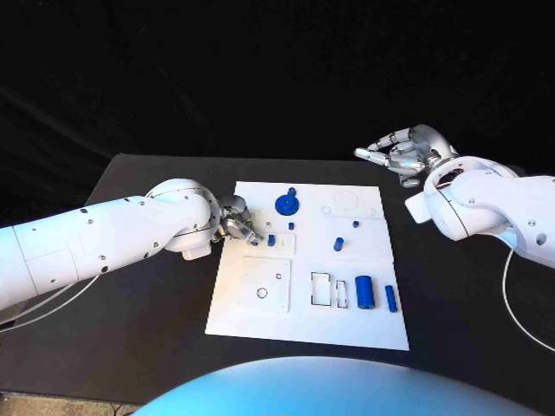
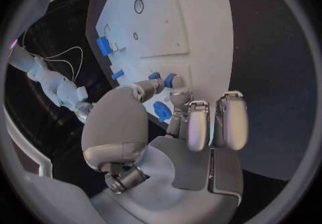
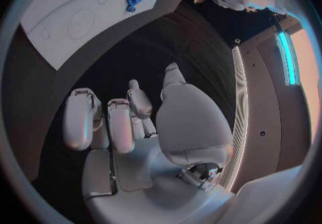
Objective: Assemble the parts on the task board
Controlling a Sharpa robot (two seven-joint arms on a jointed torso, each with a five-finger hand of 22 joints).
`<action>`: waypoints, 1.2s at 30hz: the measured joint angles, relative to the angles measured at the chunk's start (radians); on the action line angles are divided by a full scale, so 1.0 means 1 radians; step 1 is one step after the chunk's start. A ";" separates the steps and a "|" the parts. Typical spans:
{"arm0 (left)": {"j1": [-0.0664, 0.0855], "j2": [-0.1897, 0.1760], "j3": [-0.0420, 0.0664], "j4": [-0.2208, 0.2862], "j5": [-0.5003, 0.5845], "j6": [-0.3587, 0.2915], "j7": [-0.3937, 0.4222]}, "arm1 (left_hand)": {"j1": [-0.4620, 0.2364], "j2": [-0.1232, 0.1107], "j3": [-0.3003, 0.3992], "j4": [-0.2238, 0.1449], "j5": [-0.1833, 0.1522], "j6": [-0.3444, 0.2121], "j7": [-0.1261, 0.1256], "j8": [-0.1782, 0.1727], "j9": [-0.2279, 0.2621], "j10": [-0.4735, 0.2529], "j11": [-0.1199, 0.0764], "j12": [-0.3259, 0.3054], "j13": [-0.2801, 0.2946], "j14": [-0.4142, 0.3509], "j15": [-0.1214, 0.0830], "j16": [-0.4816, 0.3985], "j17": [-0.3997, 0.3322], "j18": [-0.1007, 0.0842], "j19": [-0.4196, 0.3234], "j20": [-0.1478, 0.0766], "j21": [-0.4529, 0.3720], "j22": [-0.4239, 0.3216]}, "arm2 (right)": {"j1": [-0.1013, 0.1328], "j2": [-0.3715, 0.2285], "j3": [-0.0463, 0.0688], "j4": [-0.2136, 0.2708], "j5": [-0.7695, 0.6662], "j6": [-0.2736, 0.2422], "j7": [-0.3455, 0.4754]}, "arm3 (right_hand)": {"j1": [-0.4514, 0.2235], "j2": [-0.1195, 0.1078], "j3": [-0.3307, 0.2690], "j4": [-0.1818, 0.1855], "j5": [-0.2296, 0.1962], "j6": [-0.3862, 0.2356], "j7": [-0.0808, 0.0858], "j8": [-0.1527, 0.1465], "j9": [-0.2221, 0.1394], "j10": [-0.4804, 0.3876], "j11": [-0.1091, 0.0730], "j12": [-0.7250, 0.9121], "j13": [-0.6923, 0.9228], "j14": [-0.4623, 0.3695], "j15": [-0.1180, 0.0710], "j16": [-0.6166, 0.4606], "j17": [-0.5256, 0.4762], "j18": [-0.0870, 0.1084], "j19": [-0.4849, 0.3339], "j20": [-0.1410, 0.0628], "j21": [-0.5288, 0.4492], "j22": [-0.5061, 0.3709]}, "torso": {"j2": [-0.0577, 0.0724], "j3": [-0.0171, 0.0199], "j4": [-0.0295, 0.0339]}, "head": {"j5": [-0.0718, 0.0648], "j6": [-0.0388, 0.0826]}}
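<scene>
Nearest the robot, along the front of the flat white rectangular task board [image 1: 305,325] on the matte black desk [image 1: 140,347]: two blue cylindrical parts lying down, a thicker one [image 1: 365,292] and a thinner one [image 1: 390,298], side by side beside an outlined rectangular slot. Left of these, a raised square white panel with small holes.

Further in, mid-board: a small blue peg part [image 1: 337,243] standing near the right half, another small blue peg [image 1: 271,240] just beside the left hand. At the board's left edge, the silver many-fingered left hand [image 1: 234,221] at the end of its white arm. In the left wrist view, the fingertips [image 2: 176,95] drawn together around a small blue part [image 2: 169,80] right at the board's surface; another blue piece [image 2: 161,111] half hidden below the fingers. Hard to tell whether pinched or merely touched, so grip state unclear.

Toward the far edge: a round blue disc-shaped part [image 1: 285,204] lying flat, and a faint circular outline to its right.

Beyond the board's far right corner, over bare desk: the silver right hand [image 1: 402,149], held above the surface, fingers loosely curled and apart, nothing in it. Same in the right wrist view [image 3: 134,116], with the board's corner well apart.

Farthest: dark black backdrop behind the desk.
</scene>
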 measured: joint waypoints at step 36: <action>0.002 -0.046 0.045 0.038 0.127 -0.136 0.045 | -0.091 0.096 -0.418 0.109 -0.134 -0.205 0.088 -0.016 -0.001 -0.291 0.078 -0.142 -0.248 -0.017 0.065 -0.097 -0.015 0.032 -0.200 0.046 -0.174 -0.274 | -0.003 -0.004 0.000 -0.003 0.001 -0.001 0.003 | -0.008 0.008 -0.003 -0.003 0.000 -0.004 -0.004 0.006 -0.001 0.000 0.000 0.000 -0.002 0.000 0.000 0.000 -0.002 0.000 0.000 0.000 -0.003 0.000 | -0.001 -0.0005 -0.0001 | -0.014 0.000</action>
